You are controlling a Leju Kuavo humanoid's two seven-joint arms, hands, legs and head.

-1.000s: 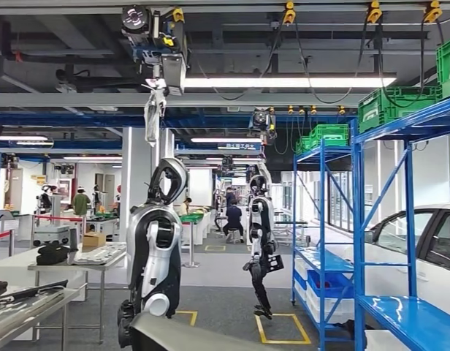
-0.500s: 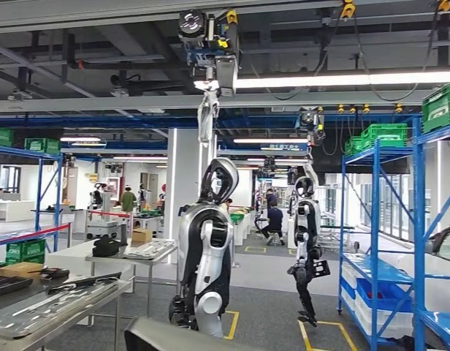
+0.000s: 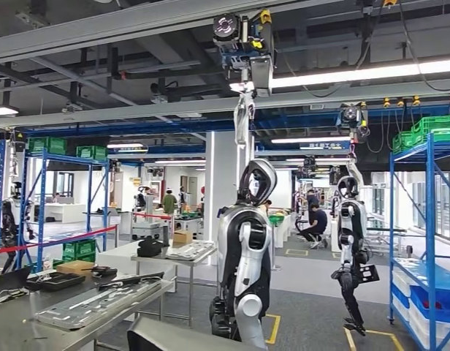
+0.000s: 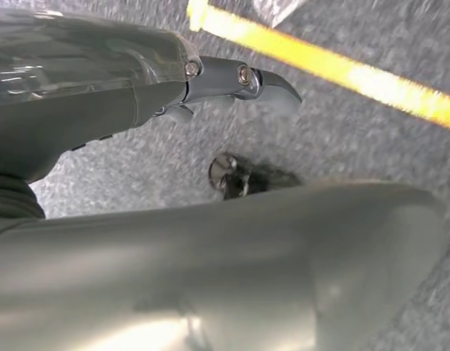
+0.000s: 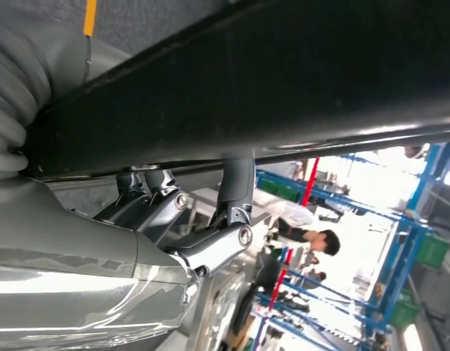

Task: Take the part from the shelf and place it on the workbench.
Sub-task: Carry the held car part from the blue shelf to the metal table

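Observation:
The part is a long grey panel; its edge (image 3: 176, 338) shows at the bottom middle of the head view. In the right wrist view the part (image 5: 277, 80) is a dark slab, and my right hand (image 5: 212, 219) hooks its fingers (image 5: 237, 186) up onto the slab's edge. Seen from the left wrist, the part (image 4: 239, 278) is a broad grey surface beside my left hand (image 4: 156, 88). One finger (image 4: 261, 80) stretches straight over the floor, apart from the part, and any grip is hidden. The steel workbench (image 3: 19, 333) stands at lower left, carrying flat metal parts.
Another humanoid robot (image 3: 246, 263) stands close ahead, hung from an overhead rail, and a second one (image 3: 352, 248) is farther right. Blue shelving (image 3: 430, 241) with blue bins is at the right edge. More tables, shelves and people lie beyond. Yellow lines mark the floor.
The camera has turned left: the whole scene slid right, the blue shelving moved to the right edge, and the workbench came further into view at left. The part's edge stays at the bottom.

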